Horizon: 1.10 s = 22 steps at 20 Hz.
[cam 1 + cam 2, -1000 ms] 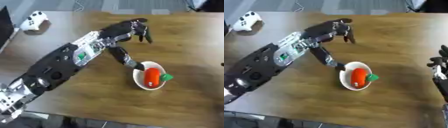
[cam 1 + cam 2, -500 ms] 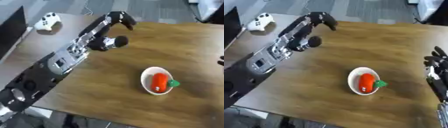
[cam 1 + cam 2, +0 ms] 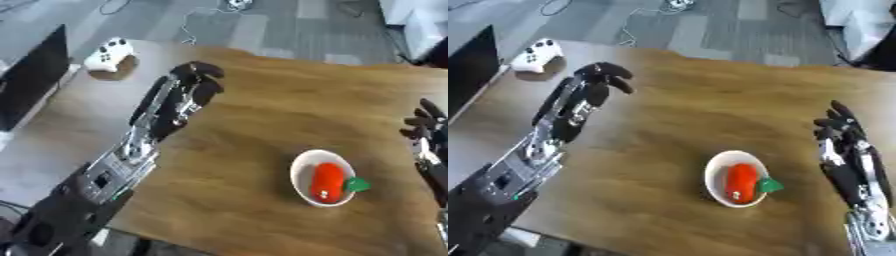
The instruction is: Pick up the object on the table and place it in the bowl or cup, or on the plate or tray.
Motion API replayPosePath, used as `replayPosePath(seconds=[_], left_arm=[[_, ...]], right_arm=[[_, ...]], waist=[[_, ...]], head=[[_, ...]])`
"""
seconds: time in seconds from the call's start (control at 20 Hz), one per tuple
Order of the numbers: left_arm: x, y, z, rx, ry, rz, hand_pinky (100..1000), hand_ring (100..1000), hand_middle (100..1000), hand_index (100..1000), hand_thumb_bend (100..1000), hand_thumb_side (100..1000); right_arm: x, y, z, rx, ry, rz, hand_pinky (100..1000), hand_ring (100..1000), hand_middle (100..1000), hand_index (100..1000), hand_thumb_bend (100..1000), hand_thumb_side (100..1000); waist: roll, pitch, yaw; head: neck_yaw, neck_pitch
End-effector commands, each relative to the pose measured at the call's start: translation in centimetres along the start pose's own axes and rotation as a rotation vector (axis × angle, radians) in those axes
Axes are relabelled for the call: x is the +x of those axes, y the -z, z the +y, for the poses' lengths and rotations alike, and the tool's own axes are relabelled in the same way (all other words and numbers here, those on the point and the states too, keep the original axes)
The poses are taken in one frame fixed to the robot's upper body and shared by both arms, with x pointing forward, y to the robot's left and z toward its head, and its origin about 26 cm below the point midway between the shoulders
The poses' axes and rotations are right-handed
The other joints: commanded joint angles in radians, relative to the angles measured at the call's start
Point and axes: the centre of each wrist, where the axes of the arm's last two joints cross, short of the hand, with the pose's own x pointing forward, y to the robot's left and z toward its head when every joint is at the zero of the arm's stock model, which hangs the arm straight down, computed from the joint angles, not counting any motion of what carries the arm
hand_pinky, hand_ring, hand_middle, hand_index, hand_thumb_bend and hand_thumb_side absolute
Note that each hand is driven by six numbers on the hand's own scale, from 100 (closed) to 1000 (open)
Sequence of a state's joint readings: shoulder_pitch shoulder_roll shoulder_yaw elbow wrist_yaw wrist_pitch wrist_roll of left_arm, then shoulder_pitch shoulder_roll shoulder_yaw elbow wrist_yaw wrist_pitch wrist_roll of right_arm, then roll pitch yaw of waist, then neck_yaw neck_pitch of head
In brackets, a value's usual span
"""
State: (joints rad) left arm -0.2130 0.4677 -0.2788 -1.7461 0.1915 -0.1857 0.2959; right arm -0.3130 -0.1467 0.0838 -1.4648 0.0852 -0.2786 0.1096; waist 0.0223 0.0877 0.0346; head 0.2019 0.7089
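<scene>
One bowl [image 3: 302,172], one pepper [image 3: 328,181] (inside), one controller [image 3: 109,53]

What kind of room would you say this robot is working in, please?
Probably an office or lab workspace: a wooden table over grey floor tiles, loose cables trailing on the floor, a white game controller and a dark monitor at the left edge.

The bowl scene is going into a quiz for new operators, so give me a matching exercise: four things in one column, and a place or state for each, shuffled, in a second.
Things:
1. pepper
2. white bowl
3. left hand
4. right hand

Places or states:
A. fingers up, by the table's right edge
B. lying inside the bowl
C. fingers curled, holding nothing, above the table's far left
D. standing on the wooden table, near its middle

Pairs: 1-B, 2-D, 3-C, 4-A
</scene>
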Motion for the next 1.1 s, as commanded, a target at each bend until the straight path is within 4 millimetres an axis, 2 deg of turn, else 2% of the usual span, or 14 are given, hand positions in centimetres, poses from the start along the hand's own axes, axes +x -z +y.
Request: replayPosePath(seconds=[0.05, 0.4, 0.7, 1.1], left_arm=[[-0.4, -0.7, -0.7, 0.069, -0.052, 0.015, 1000, 624, 632, 714, 506, 763], [-4.0, -4.1, -3.6, 0.155, -0.136, 0.117, 1000, 667, 648, 720, 482, 792], [-5.0, -4.1, -4.6, 0.213, -0.153, 0.098, 1000, 680, 658, 722, 451, 809], [-5.2, -4.2, -5.2, 0.178, -0.147, 0.096, 1000, 710, 680, 732, 417, 826]], right_arm=[[0.9, 0.5, 0.8, 0.018, 0.006, -0.031, 843, 1000, 1000, 735, 100, 445], [0.3, -0.8, 1.7, 0.010, 0.066, 0.000, 895, 1000, 1000, 739, 100, 439], [0.3, -1.5, 2.6, 0.003, 0.118, 0.009, 912, 1000, 1000, 749, 100, 443], [0.3, -1.5, 2.8, 0.009, 0.126, 0.006, 911, 1000, 1000, 785, 100, 436]], waist=[[-0.001, -0.010, 0.008], [-0.012, -0.010, 0.019], [-0.020, -0.018, 0.022], [-0.025, -0.027, 0.016]], head=[[-0.018, -0.021], [-0.042, -0.030], [-0.057, -0.041], [-0.055, -0.043]])
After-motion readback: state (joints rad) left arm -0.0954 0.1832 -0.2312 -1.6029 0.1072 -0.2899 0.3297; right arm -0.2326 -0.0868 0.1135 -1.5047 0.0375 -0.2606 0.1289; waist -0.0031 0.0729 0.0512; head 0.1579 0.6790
